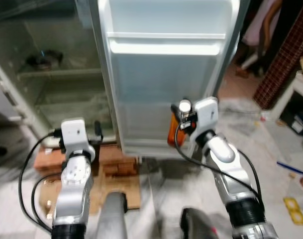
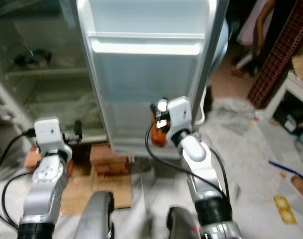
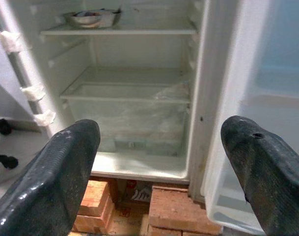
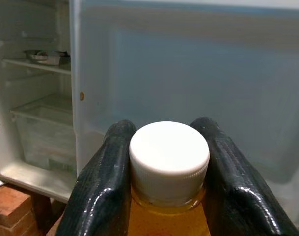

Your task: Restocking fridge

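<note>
just an unlabelled orange bottle (image 4: 167, 196) in the right tool (image 4: 167, 162), white-capped

1 fridge (image 3: 198, 98) stands open, with 1 door (image 1: 166, 89) swung out. Inside are 1 glass shelf (image 3: 120, 30) and 1 clear drawer (image 3: 124, 105), with 1 metal bowl (image 3: 90, 18) at the left of the shelf. 1 orange bottle (image 4: 166, 214) carries 1 white cap (image 4: 169, 155). 2 claws: left claw (image 3: 164, 177), right claw (image 4: 169, 196). Several bricks (image 3: 181, 216) lie below, number unclear.
</note>
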